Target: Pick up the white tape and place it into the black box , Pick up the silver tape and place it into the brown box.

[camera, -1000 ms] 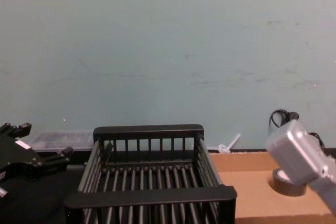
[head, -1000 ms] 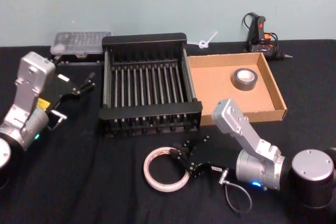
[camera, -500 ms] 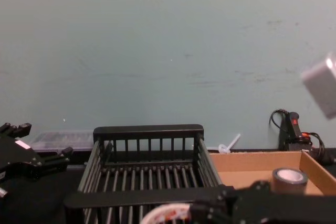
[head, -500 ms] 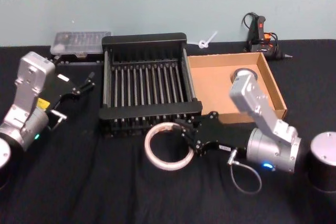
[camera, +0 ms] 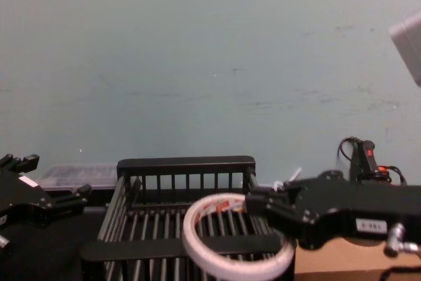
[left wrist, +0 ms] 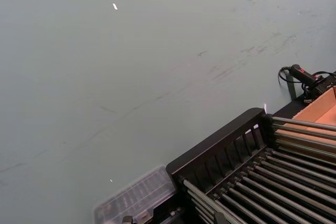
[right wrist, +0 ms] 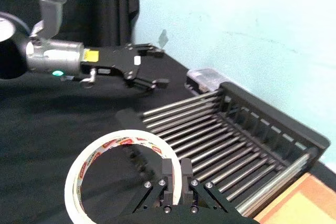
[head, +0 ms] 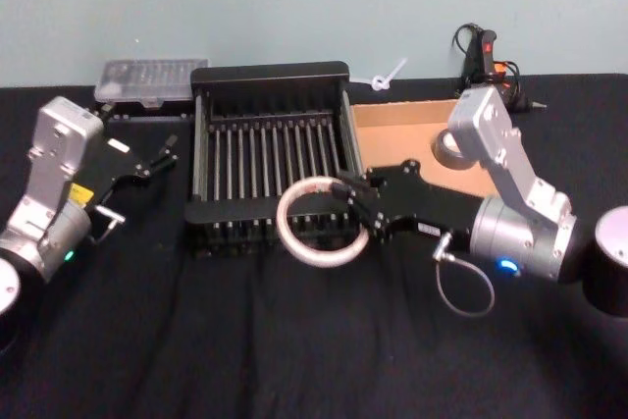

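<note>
One big thin ring, the white tape [head: 321,222], whitish with red marks inside, pinched at its rim by the right claw [head: 359,208], held up over the near edge of the black box [head: 272,152]. Grey silver tape [head: 448,150] in the brown box [head: 392,130]. Left claw [head: 157,159] open, off to the left over the table [head: 196,340].

**Tapes and boxes on the table**

The white tape [head: 321,222], a wide thin whitish ring with red marks on its inner core, hangs in the air, roughly level, over the black box's near rim. The black box [head: 271,75], a slatted crate with thick solid rims, stands near the table's back edge, left of centre. The brown box [head: 392,113], a shallow cardboard tray, sits touching its right side. The silver tape [head: 447,151], a dull grey roll, lies inside the tray, partly hidden.
</note>
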